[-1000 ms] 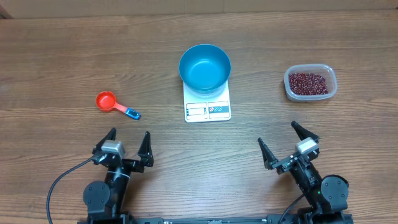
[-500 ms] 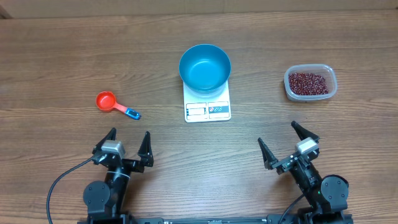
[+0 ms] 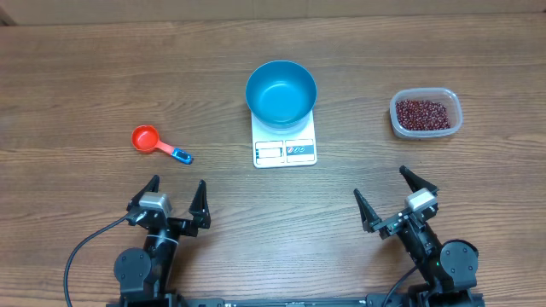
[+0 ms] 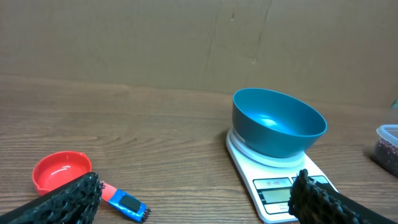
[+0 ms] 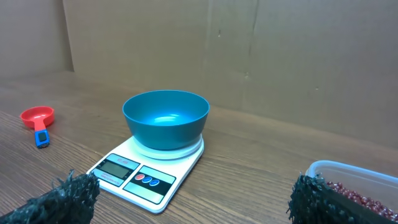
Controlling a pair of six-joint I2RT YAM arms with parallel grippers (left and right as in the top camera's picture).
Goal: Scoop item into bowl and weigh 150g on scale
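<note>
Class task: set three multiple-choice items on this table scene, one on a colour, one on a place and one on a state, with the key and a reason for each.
1. What colour is the cup of the scoop?
A. green
B. red
C. white

2. Where does the blue bowl stand?
A. on the white scale
B. inside the clear tub
C. touching the scoop

3. What state is the bowl in?
A. heaped with beans
B. tipped on its side
C. upright and empty

Key:
1 B: the cup shows red in the overhead and left wrist views.
2 A: the scale's display panel sticks out from under the bowl.
3 C: the bowl's blue inside is bare, and the beans lie in the tub.
</note>
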